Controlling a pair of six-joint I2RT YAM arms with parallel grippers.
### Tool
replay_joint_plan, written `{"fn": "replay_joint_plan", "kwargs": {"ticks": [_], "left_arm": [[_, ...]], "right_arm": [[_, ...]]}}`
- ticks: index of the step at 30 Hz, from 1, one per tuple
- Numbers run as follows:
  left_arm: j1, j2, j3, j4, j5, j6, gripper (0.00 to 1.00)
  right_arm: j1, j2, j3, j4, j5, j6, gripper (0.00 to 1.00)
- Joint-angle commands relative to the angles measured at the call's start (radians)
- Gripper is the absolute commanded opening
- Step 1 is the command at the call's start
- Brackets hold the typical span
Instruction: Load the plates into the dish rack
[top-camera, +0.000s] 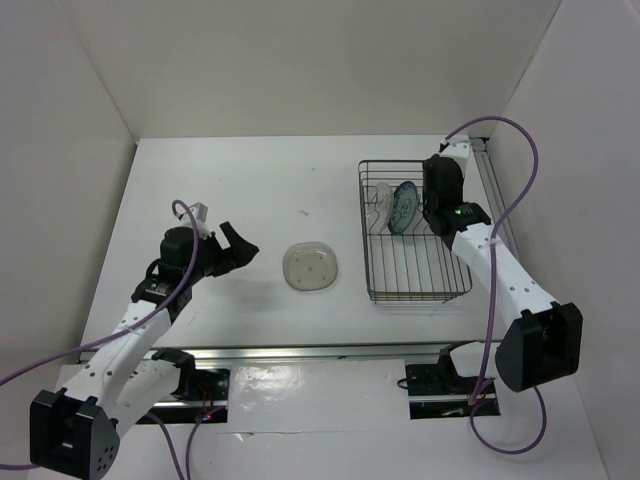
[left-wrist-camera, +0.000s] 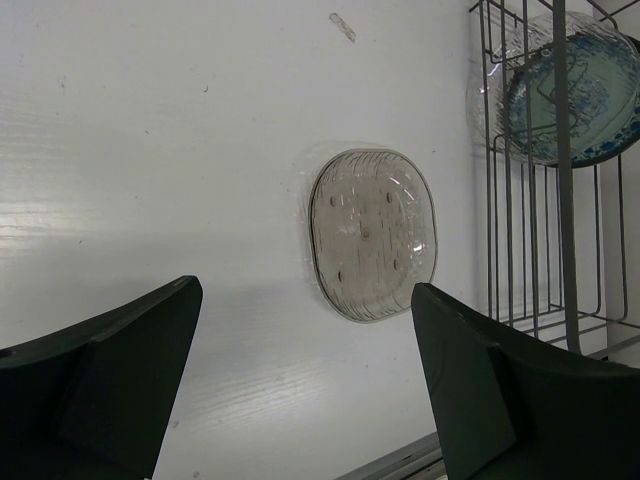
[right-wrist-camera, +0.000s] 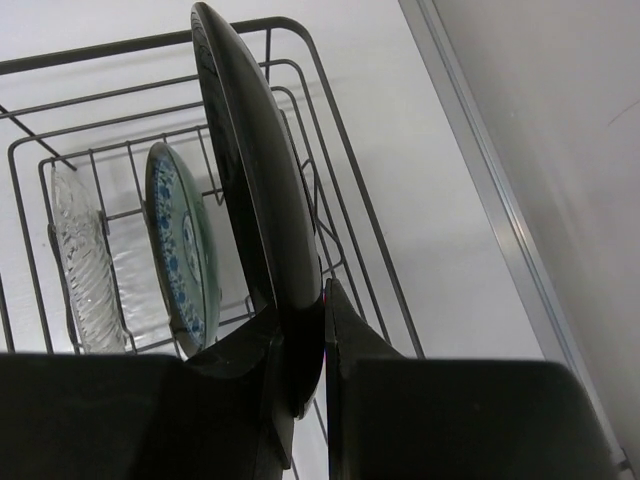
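Jaws of the right gripper (right-wrist-camera: 305, 345) pinch the glossy black plate (right-wrist-camera: 255, 200) on edge above the dish rack (top-camera: 420, 297). At its far left, the clear ribbed plate (right-wrist-camera: 80, 270) and the blue-patterned plate (right-wrist-camera: 180, 250) stand upright. The beige translucent plate (top-camera: 311, 266) lies flat on the table (top-camera: 250, 180), left of the rack, facing the wide-open left gripper (top-camera: 236, 246).

We see a white tabletop (top-camera: 230, 170) closed in by plain white walls (top-camera: 300, 60) at its far, left and right edges. A metal rail (top-camera: 300, 352) runs along its near edge, and a pale strip (right-wrist-camera: 510, 220) runs along its right edge. A small dark scuff (left-wrist-camera: 342, 26) marks the tabletop near its middle.
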Motion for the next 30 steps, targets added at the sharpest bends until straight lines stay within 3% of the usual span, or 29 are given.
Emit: {"fn": "replay_joint_plan", "kwargs": {"ticks": [1,30], "left_arm": [[-0.004,-0.017,0.033,0.027,0.019,-0.016,1.00],[-0.004,-0.056,0.033,0.018,0.019,-0.016,1.00]], "right_arm": [[-0.032,0.017,-0.009,0.089,-0.021,0.017,0.02],[-0.063,0.109,-0.019,0.103,-0.112,0.057,0.05]]}}
